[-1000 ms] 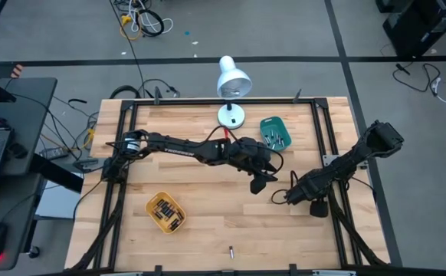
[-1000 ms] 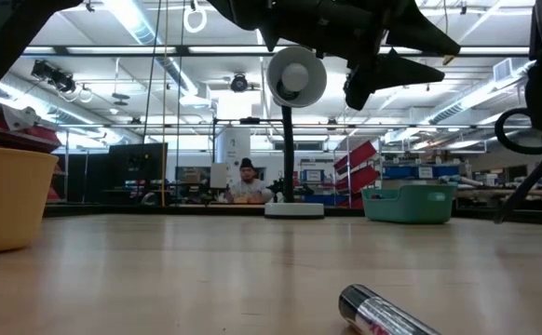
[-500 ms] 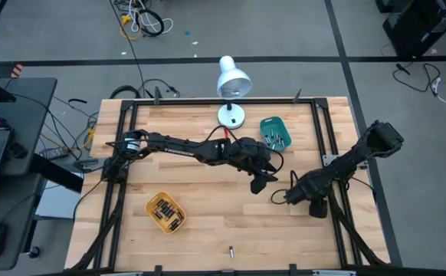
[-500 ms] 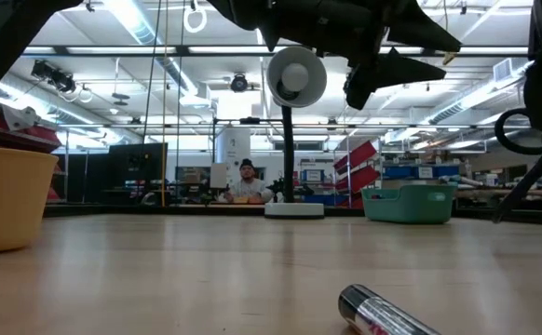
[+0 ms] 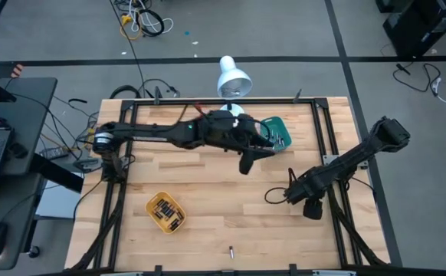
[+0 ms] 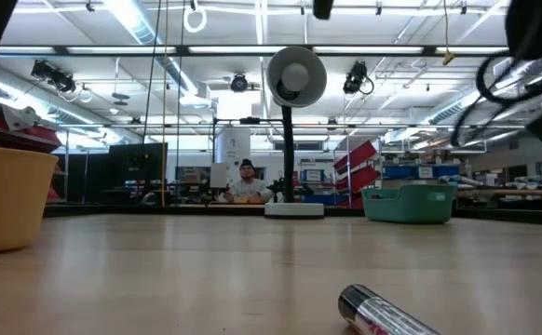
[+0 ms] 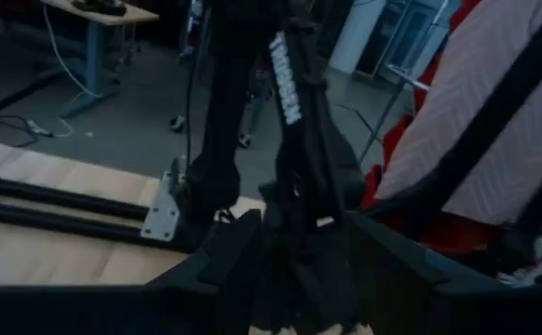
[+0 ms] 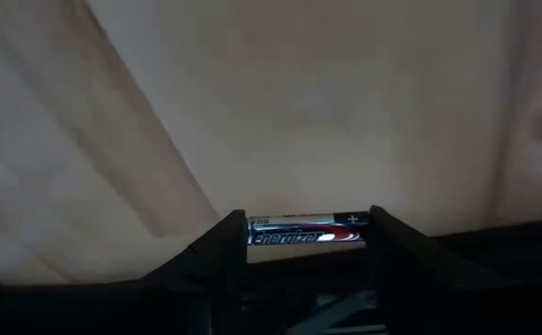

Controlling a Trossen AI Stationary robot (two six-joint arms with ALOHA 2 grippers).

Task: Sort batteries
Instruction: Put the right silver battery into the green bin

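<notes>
Butcher-block table [image 5: 200,176] under bright shop lighting, with a lamp [image 5: 234,77] at its 12 o'clock edge, is where you are sorting. Since a second ago your left arm is swinging away from the middle of the table, and the left gripper [image 5: 245,164] is now hanging just toward 1 o'clock of centre, near the teal tray [image 5: 278,126] and apart from it. In the low view it is no longer filling the top of the frame. I am reading that as the left arm rising clear, high over the table and pointing nearly level; I am not seeing a cell in it, and I cannot tell from the wrist picture how its fingers are standing. Your right gripper [image 5: 289,193] is working low over the boards at about 4 o'clock, barely shifted. Its fingers are closing only partway, with a silver and black AAA cell [image 8: 304,231] lying crosswise between the two tips, so it is grasping that cell. Other batteries are lying in the yellow tray [image 5: 152,202] at 7 o'clock, some are showing in the teal tray, and one loose battery [image 5: 231,250] is waiting at the 6 o'clock edge, so the sort is not yet complete.
</notes>
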